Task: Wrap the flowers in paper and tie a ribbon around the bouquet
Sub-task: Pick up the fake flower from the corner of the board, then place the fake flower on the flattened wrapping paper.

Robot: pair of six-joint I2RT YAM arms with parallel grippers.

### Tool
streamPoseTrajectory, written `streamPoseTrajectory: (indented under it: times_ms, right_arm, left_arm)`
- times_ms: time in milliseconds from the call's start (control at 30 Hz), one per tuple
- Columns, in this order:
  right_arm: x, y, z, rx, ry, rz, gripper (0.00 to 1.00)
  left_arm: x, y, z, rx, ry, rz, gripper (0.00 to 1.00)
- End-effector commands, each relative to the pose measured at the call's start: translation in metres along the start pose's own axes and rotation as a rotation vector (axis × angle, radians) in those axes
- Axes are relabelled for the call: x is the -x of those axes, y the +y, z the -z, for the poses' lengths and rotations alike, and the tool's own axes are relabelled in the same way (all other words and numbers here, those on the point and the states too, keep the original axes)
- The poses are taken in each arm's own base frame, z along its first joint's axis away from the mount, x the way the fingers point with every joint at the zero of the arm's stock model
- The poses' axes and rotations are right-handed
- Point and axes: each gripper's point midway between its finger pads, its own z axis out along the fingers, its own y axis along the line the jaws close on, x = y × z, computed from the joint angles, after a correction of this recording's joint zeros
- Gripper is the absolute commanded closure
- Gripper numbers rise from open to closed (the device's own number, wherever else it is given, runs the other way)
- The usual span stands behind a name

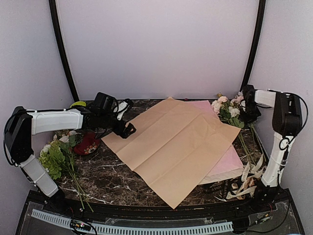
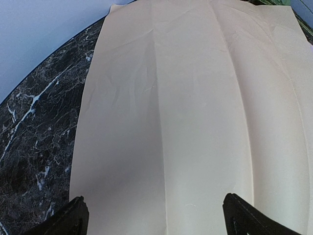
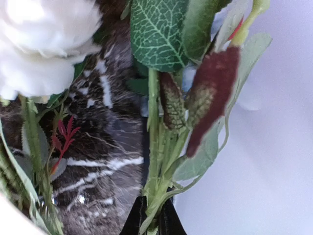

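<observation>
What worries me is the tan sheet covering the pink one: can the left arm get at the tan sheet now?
Probably yes. The left tool hangs open over the tan sheet near its left edge, with nothing lying between them. Pinching a flat sheet may be fiddly, though.

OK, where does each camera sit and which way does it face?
Top external: above and behind, looking down on the table, both arms showing.
Left wrist: over the tan sheet, looking along it; open jaws below.
Right wrist: close on flower stems, jaws pinching them.
Top and left wrist share the tan sheet.
</observation>
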Motion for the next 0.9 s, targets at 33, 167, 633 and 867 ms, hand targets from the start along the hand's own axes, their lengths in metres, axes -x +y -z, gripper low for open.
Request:
streamPoseTrajectory:
  times_ms: [33, 167, 633, 867]
  right_arm:
    - [0.024, -0.057, 0.070, -0.171, -0.185, -0.145, 1.00]
    - [0.041, -0.069, 0.126, -0.146, -0.337, -0.220, 1.00]
    - [0.114, 0.239, 0.349, 1.430, -0.596, -0.258, 1.00]
    - [0.117, 0.356, 0.313, 1.410, -0.306, -0.152, 1.00]
  left_arm:
    - [0.006, -0.003, 0.007, -0.012, -0.023, -0.016, 0.01]
    - [0.007, -0.002, 0.008, -0.007, -0.024, -0.015, 0.01]
    - [0.006, -0.001, 0.008, -0.005, -0.011, -0.008, 0.01]
    - [0.006, -0.001, 0.011, 0.001, -0.011, -0.011, 0.01]
